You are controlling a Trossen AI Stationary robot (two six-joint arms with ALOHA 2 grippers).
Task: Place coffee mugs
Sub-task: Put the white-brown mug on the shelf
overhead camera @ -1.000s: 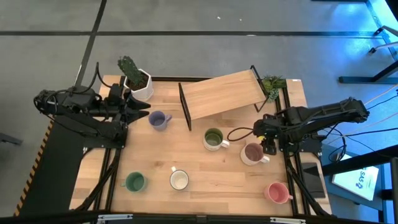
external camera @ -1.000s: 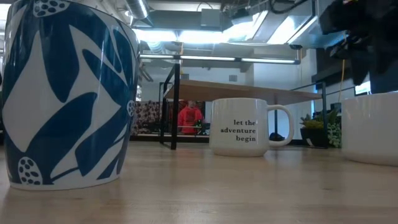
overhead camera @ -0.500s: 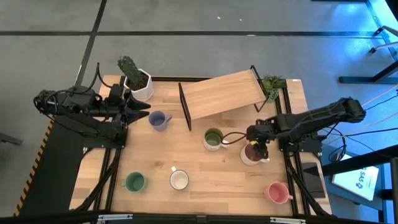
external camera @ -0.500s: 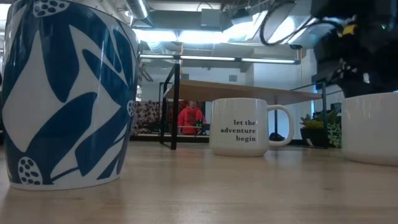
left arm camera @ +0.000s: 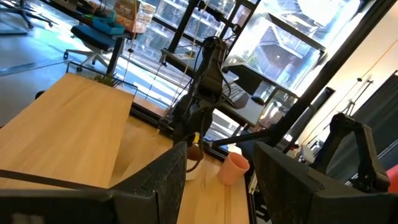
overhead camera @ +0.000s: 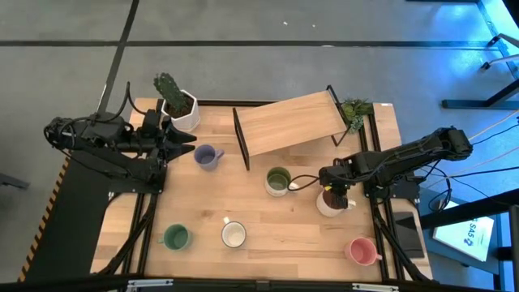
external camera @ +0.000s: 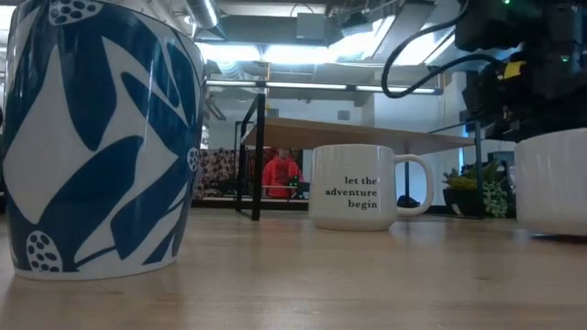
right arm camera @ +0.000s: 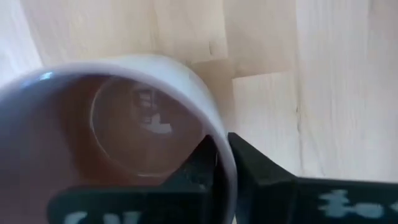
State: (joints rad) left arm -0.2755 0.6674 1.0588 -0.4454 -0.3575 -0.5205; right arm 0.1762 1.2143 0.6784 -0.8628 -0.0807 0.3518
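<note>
My right tool sat over the mauve mug, right of centre frame, fingers straddling its rim, clamped. Left tool waited upper left, partly open.

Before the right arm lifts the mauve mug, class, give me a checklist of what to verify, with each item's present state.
1. Right gripper at the mauve mug: ok.
2. Fingers astride the mug's rim, one inside, one outside: ok.
3. Grip firm enough to lift: cannot tell.
4. Olive green mug stands apart from the held mug: ok.
5. Left gripper waits near the lavender-blue mug, out of the way: ok.
</note>
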